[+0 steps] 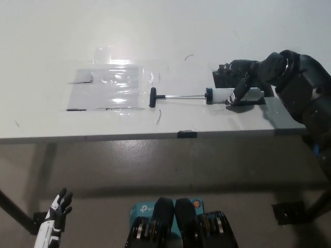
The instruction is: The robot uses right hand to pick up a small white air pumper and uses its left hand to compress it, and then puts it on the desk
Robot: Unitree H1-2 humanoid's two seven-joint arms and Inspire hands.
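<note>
Head view is taking in a pale white surface (46, 62) that is filling the upper half of the picture, its front edge running straight across, with a grey, glossy floor (155, 165) showing beneath it. On the surface, a clear plastic sheet (111, 88) is catching glare, well to the left of the air pumper (227, 95). The air pumper is lying flat, its white barrel resting on a black plate (261, 95), its thin rod stretching left to a black T-handle (153, 97). The black right hand (239, 77) is curling down over the barrel, fingers still open, not yet wrapped around it. The white left hand (57, 212) is showing at the lower left of the picture, fingers spread, holding nothing. A teal box (145, 211) on the floor is showing a white logo, too small to read.
</note>
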